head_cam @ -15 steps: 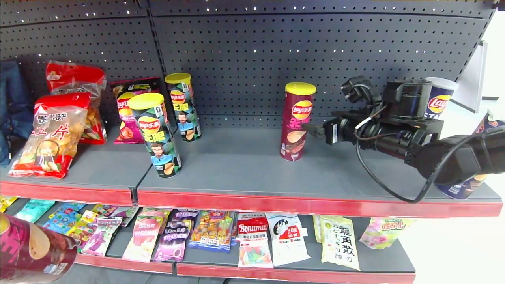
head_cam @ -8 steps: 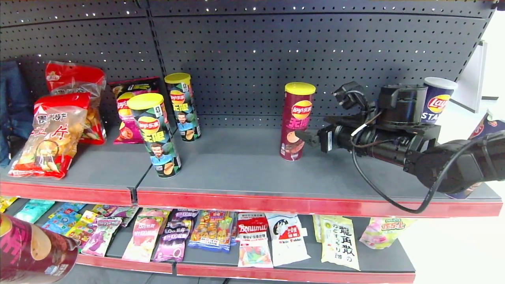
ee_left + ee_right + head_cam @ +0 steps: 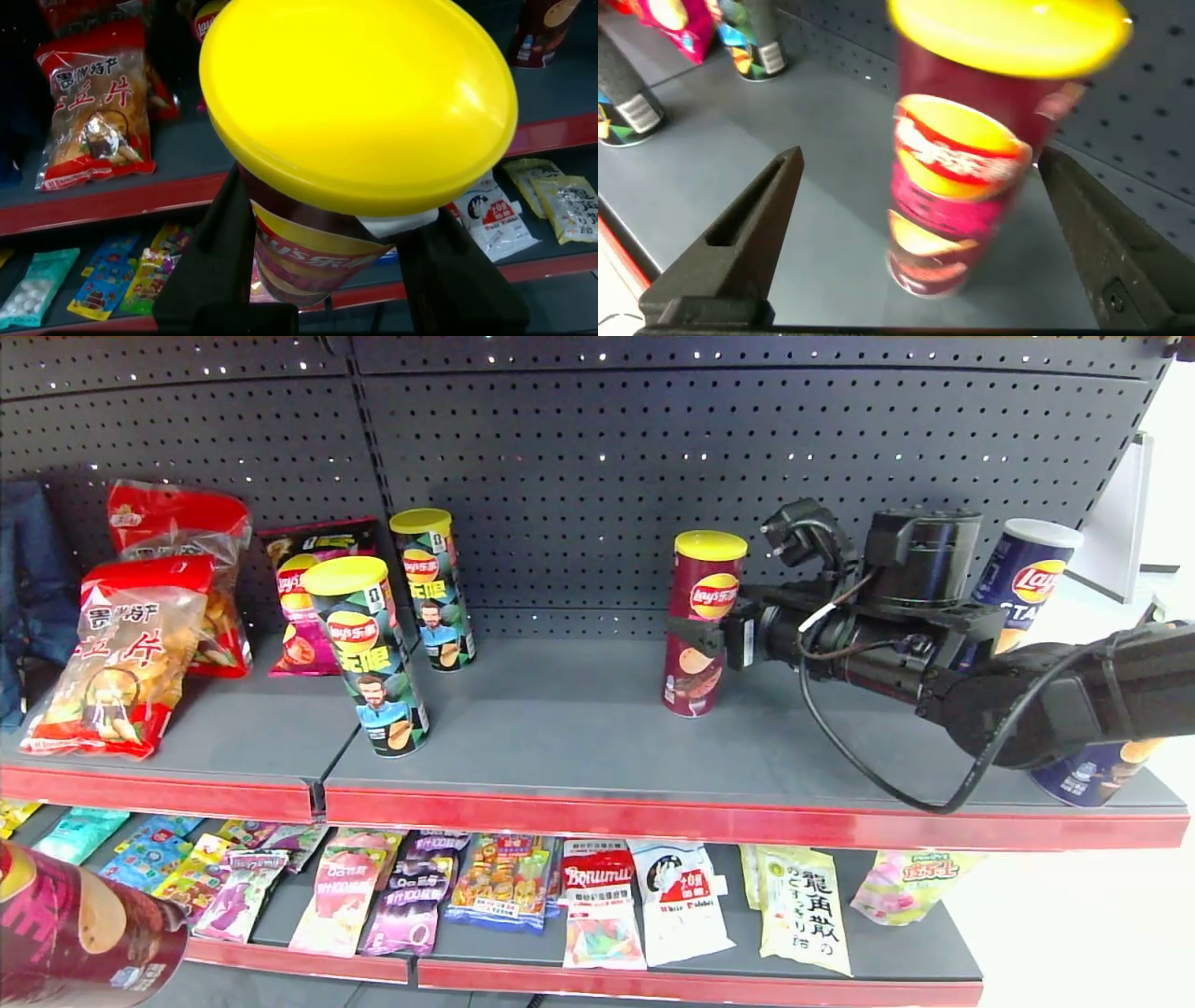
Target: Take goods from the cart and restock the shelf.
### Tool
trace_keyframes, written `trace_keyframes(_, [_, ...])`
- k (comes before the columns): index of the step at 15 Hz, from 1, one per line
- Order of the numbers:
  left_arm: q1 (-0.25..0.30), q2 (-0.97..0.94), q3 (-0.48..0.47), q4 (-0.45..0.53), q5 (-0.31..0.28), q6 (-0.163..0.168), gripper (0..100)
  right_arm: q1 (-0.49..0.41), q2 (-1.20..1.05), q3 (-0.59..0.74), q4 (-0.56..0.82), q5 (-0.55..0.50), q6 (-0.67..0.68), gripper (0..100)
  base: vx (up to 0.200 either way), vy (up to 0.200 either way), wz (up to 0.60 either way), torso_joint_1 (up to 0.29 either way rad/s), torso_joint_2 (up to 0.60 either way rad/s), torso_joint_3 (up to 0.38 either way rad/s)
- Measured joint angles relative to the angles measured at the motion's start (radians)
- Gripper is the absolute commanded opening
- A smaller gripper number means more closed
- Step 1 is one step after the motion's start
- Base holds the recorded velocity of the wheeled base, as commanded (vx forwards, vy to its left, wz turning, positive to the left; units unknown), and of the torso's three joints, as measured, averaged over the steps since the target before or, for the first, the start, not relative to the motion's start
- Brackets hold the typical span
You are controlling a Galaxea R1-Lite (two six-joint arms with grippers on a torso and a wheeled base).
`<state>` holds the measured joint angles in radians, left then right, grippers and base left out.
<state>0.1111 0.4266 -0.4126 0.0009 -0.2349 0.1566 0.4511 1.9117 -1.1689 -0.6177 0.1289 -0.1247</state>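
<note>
A maroon chip can (image 3: 702,616) with a yellow lid stands upright on the upper shelf (image 3: 579,737), right of centre. My right gripper (image 3: 700,635) is level with its middle and open. In the right wrist view the same maroon can (image 3: 966,196) sits between the two spread fingers (image 3: 738,252) of the right gripper (image 3: 920,163), with gaps on both sides. A second maroon can (image 3: 318,261) with a yellow lid is clamped in my left gripper (image 3: 327,243). That held can (image 3: 79,933) shows low at the head view's left, in front of the lower shelf.
Two green-black cans (image 3: 369,653) and several snack bags (image 3: 131,653) stand on the shelf's left part. Blue cans (image 3: 1027,569) stand behind and under the right arm. Bare shelf lies between the can groups. The lower shelf (image 3: 653,980) holds several flat packets.
My right arm has moved left along the shelf, bringing its open fingers from beside the standing maroon can to either side of it. The left arm and its can stay put.
</note>
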Motion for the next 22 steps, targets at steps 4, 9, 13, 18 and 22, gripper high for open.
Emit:
trace_keyframes(4, [0.001, -0.001, 0.0, 0.0, 0.0, 0.0, 0, 0.013, 0.064, -0.091, 0.001, -0.006, 0.001, 100, 0.0, 0.0, 0.0, 0.0, 0.0, 0.0])
trace_keyframes(9, [0.0, -0.001, 0.001, 0.001, 0.0, 0.0, 0, 0.012, 0.105, -0.126, 0.003, -0.008, 0.0, 100, 0.0, 0.0, 0.0, 0.0, 0.0, 0.0])
trace_keyframes(13, [0.0, -0.003, -0.001, 0.02, 0.0, 0.0, 0, -0.006, 0.138, -0.162, 0.029, -0.008, -0.001, 100, 0.0, 0.0, 0.0, 0.0, 0.0, 0.0])
trace_keyframes(18, [0.0, -0.006, -0.003, 0.02, 0.0, 0.0, 0, -0.016, 0.159, -0.236, 0.076, -0.009, -0.001, 100, 0.0, 0.0, 0.0, 0.0, 0.0, 0.0])
trace_keyframes(22, [0.0, -0.006, -0.002, 0.02, 0.0, 0.0, 0, -0.016, 0.181, -0.276, 0.077, -0.02, -0.001, 100, 0.0, 0.0, 0.0, 0.0, 0.0, 0.0])
